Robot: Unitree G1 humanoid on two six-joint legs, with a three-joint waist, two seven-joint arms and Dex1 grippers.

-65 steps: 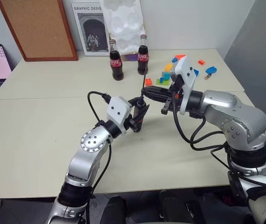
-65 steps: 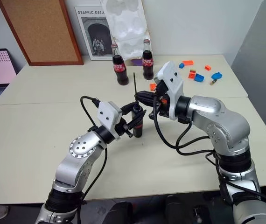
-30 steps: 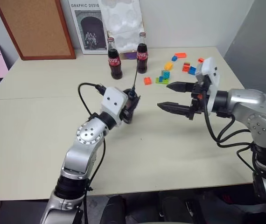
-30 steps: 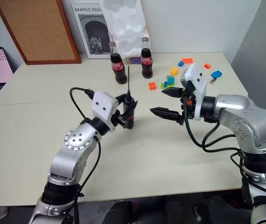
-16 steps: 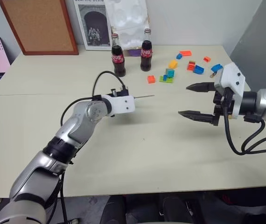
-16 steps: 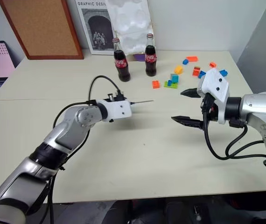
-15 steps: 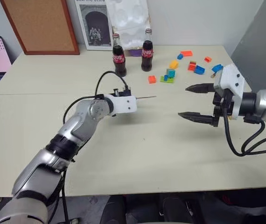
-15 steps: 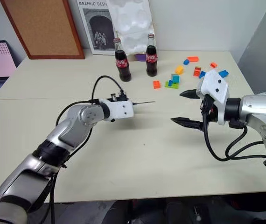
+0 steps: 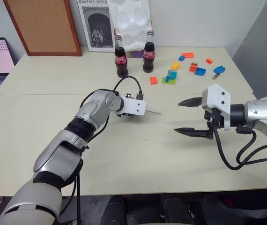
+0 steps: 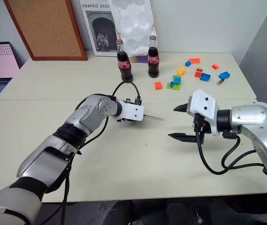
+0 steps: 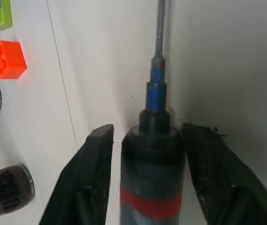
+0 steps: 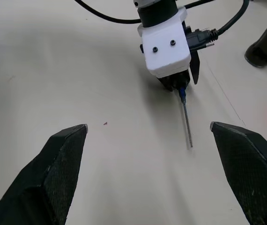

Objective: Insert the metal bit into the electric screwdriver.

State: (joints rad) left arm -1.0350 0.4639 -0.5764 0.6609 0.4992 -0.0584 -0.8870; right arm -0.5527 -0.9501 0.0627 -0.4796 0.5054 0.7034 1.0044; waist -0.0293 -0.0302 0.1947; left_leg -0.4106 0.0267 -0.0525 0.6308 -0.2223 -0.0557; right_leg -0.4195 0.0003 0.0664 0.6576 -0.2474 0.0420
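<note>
Bit (image 11: 159, 28) sits in screwdriver (image 11: 153, 178); left pincer (image 11: 145, 140) slightly open around it, so lower gently to surface (image 9: 138, 154). Right pincer (image 9: 186, 116) wide open, empty.

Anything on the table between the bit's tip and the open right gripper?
No. From the metal bit to the right gripper, the table is bare, as both eye views and the right wrist view show.

The two head cameras are looking forward and down over the table (image 9: 138, 159) from behind both arms. The left wrist camera is looking closely along the electric screwdriver (image 11: 153, 173); the right wrist camera is facing it from farther off, sharing the metal bit (image 12: 187, 125)
</note>
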